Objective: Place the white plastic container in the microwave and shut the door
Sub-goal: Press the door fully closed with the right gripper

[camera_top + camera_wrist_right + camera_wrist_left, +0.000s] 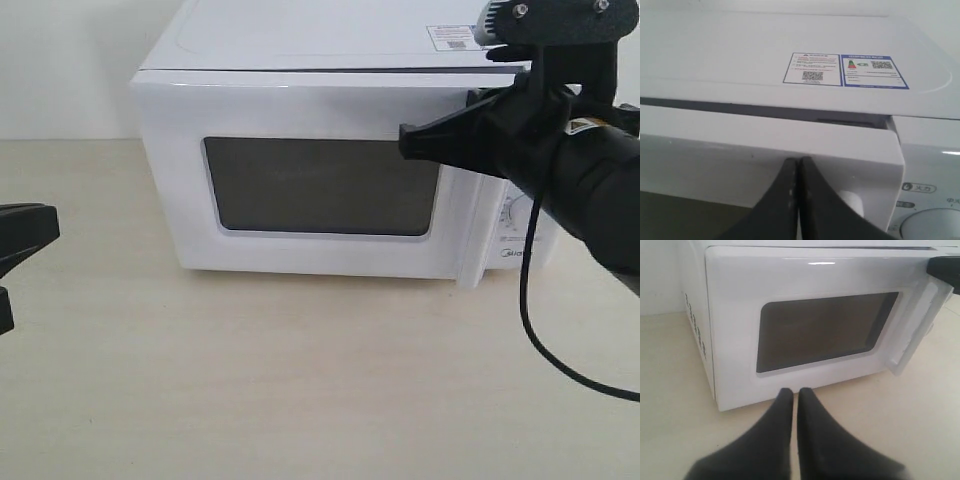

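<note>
White plastic fills every view: the microwave [300,40] sits upper middle in the exterior view, and its door [300,110] is swung nearly home but not latched. In the right wrist view we see a dark slit between the door's top edge and the body, running across the middle of the frame, with the free edge standing a little proud of the dial panel at the right. The right gripper [405,140] has its jaws pressed together with nothing between them. Its tip is at the door's face, upper right of the exterior view, near the top of the free edge. Whether it is touching or just short, we can't tell. The door lies straight ahead of those jaws. The hinge is on the frame's left, so a push at this right edge is, we'd judge, exactly where the closing move counts. The left gripper [792,392] is also closed and empty. It sits low at the left edge of the exterior view, pointing at the door's lower front and well apart from the free edge, so the right arm is clearly the nearer. The container shows in none of the views. The window [320,185] is dark and gives nothing away, so we reckon it is inside.
</note>
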You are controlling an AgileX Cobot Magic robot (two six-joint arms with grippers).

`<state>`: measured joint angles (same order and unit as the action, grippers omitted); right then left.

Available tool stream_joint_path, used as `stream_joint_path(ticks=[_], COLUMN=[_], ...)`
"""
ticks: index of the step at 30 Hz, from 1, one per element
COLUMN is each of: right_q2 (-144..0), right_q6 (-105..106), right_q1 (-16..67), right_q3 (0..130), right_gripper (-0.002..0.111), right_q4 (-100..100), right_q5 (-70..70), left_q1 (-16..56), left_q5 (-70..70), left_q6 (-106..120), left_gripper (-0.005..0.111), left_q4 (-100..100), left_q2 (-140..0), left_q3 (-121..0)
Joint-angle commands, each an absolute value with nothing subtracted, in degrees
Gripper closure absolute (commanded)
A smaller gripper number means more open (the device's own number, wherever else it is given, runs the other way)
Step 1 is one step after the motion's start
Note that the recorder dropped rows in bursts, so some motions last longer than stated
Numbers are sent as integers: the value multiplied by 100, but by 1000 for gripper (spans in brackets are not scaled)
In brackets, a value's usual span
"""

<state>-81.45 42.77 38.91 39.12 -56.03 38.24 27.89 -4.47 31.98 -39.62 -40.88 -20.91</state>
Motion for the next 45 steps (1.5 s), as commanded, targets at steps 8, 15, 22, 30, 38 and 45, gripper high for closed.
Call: stream_joint_path(ticks=[8, 15, 22, 30, 38, 45], right_q2=[-8633, -8633, -8633, -8633, -8070, -7376], right_q6=[4220, 4284, 4570, 4705, 5038, 5108], right_q1=[3826, 3826, 3826, 3839, 4746, 5864], right_q3=[4075, 4079, 4234, 4298, 3915, 3306], right_gripper=[109, 109, 109, 109, 109, 109], right_q4=[-5598, -5598, -5636, -5664, -5962, -6158], right_q5=[3832, 4073, 3941, 3634, 3917, 4314], left_q1=[2790, 2790, 2790, 2790, 2790, 2790], left_q5=[-403, -403, -437, -436, -383, -378], left_q6=[3131, 3131, 3131, 3131, 3131, 3131], left_gripper=[102, 102, 102, 102, 102, 102], left_q4=[-3858, -3830, -3832, -3807, -3641, -3641], left_q2=[-3981, -3981, -3981, -3981, -3981, -3981], left_q3=[-2070, -2070, -2070, -2061, -2061, -2061])
